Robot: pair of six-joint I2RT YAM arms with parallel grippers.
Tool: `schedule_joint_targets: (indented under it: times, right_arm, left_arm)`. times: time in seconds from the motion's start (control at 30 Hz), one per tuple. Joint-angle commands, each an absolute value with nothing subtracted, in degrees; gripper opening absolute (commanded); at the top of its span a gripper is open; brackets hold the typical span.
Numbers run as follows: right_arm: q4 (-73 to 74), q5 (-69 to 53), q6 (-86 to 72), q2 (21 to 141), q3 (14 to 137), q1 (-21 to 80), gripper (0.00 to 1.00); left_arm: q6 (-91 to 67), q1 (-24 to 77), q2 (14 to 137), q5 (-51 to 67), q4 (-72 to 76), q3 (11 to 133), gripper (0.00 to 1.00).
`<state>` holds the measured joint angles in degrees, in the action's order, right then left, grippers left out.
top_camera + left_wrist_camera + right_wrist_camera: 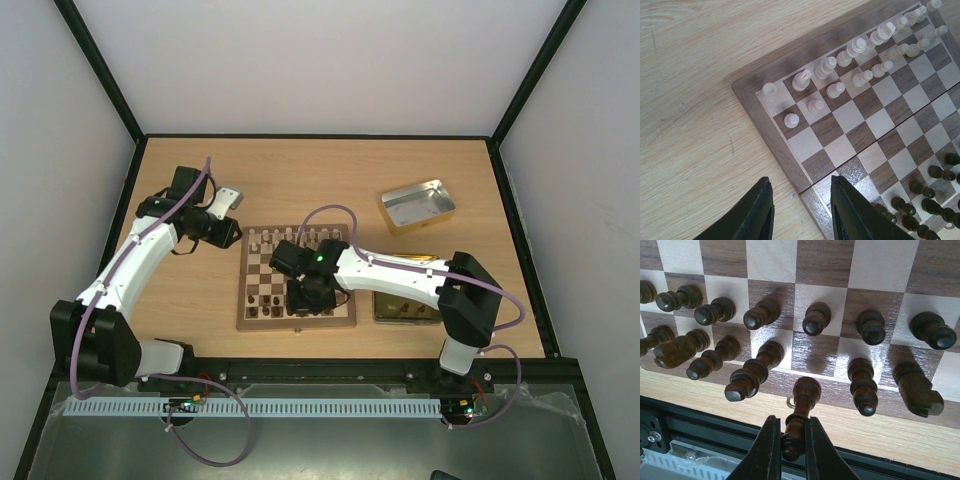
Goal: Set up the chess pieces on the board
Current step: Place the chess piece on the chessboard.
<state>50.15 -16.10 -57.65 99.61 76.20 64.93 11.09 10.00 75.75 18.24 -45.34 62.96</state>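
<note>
Top view, left to right. Left gripper [228, 200] hangs over the bare table [300, 170] at upper left of the board [243, 300], just off its far-left corner. The board lies centre frame. Pale pieces [290, 237] line its upper edge and dark pieces [265, 305] its lower edge. Right gripper [310, 293] sits over the board's lower middle. A silver tin [417, 205] is at upper right, well apart from the board. A gold tin [405, 307] lies just beside the board's right edge, partly under the right arm.

Left wrist view. The left gripper [802, 212] is at bottom centre, its fingers [757, 215] parted with nothing between them. One is over the table [690, 100], the other over the board [850, 115] border. Pale pieces [856, 47] stand in two rows running to the upper right. Dark pieces [930, 172] are at lower right.

Right wrist view. Dark pieces [762, 312] stand in two rows across the board [770, 255]. At bottom centre the right gripper [790, 445] has its fingers [765, 455] clenched on the top of the held dark piece [804, 400], whose base is at the board's near edge. Cannot tell whether that base touches the wood.
</note>
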Motion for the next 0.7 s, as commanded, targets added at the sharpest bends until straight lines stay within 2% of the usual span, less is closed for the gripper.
schedule_joint_targets:
  times: [0.0,0.67]
  right_arm:
    - [50.01,-15.56,-57.2,100.69,76.44,64.32,0.02]
    - [50.41,-16.26,-55.91,102.98,78.7,62.94,0.02]
  left_arm:
    - [10.9,10.02,76.51,19.05,-45.09,62.84,0.33]
    - [11.16,10.02,77.39,19.86,-45.59,63.54,0.33]
